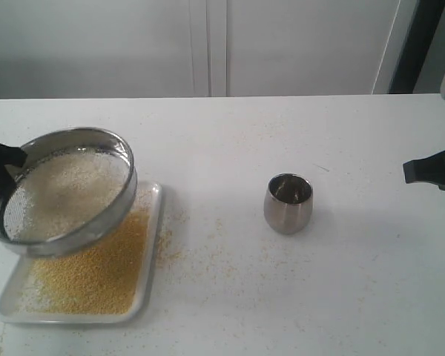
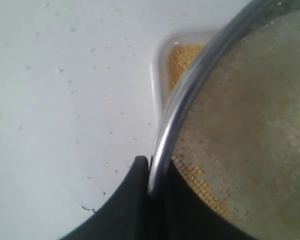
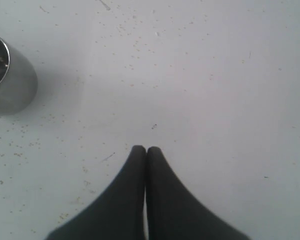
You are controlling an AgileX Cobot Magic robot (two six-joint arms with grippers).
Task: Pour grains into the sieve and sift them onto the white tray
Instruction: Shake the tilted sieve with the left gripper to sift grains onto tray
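Note:
The sieve (image 1: 67, 189) is held tilted above the white tray (image 1: 154, 222) at the left. My left gripper (image 1: 1, 174) is shut on the sieve's steel rim (image 2: 165, 145), one black finger on each side of it. Coarse pale grains (image 1: 63, 189) lie on the mesh inside the sieve. Fine golden-yellow grains (image 1: 96, 271) cover the tray below, and show through the mesh (image 2: 200, 182) in the left wrist view. My right gripper (image 3: 146, 150) hangs shut and empty over bare table at the right edge (image 1: 430, 170), well away from the sieve.
A small rounded steel cup (image 1: 288, 202) stands upright mid-table, also seen as the cup (image 3: 10, 75) in the right wrist view. Stray yellow granules (image 1: 174, 245) are scattered on the white table beside the tray and toward the cup.

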